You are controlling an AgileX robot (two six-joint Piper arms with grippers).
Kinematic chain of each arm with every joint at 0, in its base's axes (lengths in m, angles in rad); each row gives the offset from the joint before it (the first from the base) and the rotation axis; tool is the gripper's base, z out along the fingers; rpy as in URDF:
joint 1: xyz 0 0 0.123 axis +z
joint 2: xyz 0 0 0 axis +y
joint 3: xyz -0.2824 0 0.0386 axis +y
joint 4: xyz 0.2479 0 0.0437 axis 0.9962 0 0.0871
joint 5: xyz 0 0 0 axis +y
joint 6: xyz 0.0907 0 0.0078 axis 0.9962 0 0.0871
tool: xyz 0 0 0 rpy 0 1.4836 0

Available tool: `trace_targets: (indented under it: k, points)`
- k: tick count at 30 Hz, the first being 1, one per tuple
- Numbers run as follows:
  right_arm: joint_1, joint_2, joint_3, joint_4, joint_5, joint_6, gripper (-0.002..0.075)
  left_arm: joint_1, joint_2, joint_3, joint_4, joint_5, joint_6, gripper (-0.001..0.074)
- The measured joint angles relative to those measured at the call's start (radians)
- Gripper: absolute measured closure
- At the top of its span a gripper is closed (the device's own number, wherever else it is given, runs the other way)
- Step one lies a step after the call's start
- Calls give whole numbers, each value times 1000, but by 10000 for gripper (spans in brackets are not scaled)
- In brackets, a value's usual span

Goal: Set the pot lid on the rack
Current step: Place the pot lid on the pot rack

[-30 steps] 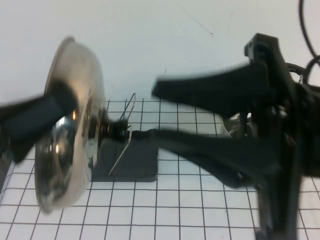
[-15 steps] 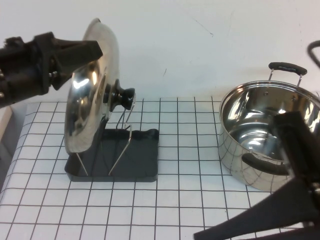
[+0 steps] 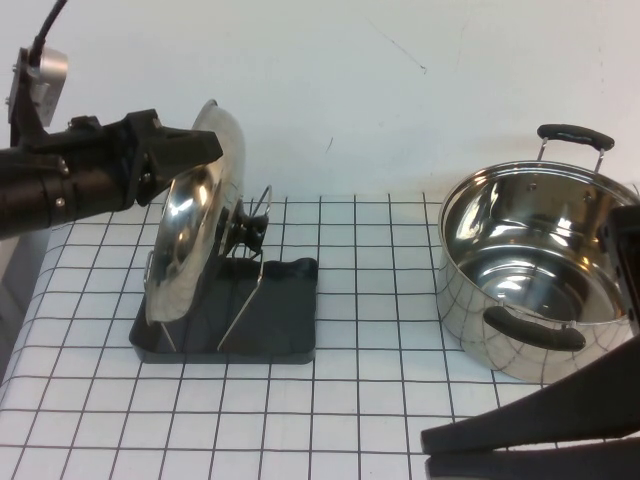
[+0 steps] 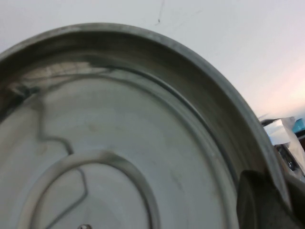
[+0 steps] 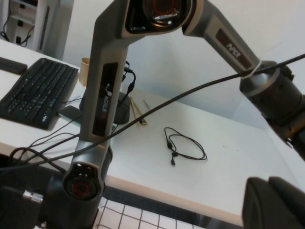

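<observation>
The pot lid [image 3: 188,245] stands almost on edge over the left end of the rack [image 3: 270,320]. Its black knob [image 3: 246,232] faces right, toward the wire loops [image 3: 252,262], and its lower rim is above the dark tray. My left gripper [image 3: 205,148] comes in from the left and is shut on the lid's top rim. In the left wrist view the lid's underside [image 4: 119,143] fills the picture, with one dark finger [image 4: 267,200] on its rim. My right gripper [image 3: 440,447] hangs high at the front right, shut and empty; its fingers [image 5: 281,205] are pressed together.
A large steel pot [image 3: 535,270] with black handles stands on the gridded mat [image 3: 360,400] at the right. In the right wrist view are the other arm's base [image 5: 90,157], a keyboard [image 5: 35,90] and a loose cable [image 5: 183,145] on a white desk.
The left gripper has lowered the lid from mid-air down toward the rack. The right arm has swung out of the middle to the front right, and its jaws have shut.
</observation>
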Motion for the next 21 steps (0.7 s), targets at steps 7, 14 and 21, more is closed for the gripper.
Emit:
trace_targets:
  k: [7, 14, 21]
  points:
    - [0, -2, 0, -19, 3, 16, 726, 0, 25, -49, 0, -12, 4, 729]
    - [0, -2, 0, -33, 24, 19, 727, -37, 36, -61, -2, -57, 4, 729]
    - [0, -2, 0, -44, 26, 25, 727, -96, 36, -61, -4, -145, 28, 729]
